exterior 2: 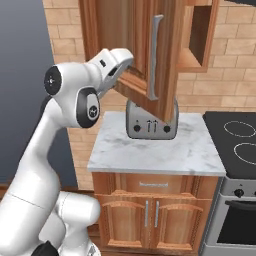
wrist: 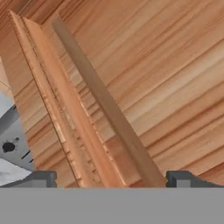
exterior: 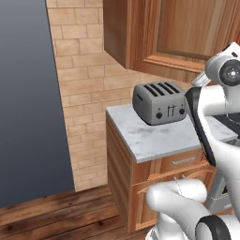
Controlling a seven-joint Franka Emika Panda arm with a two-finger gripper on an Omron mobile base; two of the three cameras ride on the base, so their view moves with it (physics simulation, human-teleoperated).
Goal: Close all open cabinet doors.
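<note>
Your hand (wrist: 109, 179) sits spread wide and holds nothing, pressed close against the panelled face of the cabinet door (exterior 2: 150, 55), which hangs ajar above the worktop's (exterior 2: 155, 155) back edge, over the toaster (exterior 2: 151, 125); an empty palm suits pushing it shut.

The cabinet door (exterior 2: 150, 55) is brown wood with darker stripes in the grain, and its long handle (exterior 2: 154, 57) is silver. The toaster (exterior: 159, 102) is grey (with dark slots on top). The counter (exterior: 154, 136) is white with faint grey marble swirls. The wall (exterior: 84, 75) is tan brick. The floor (exterior: 56, 218) is dark brown planks.
</note>
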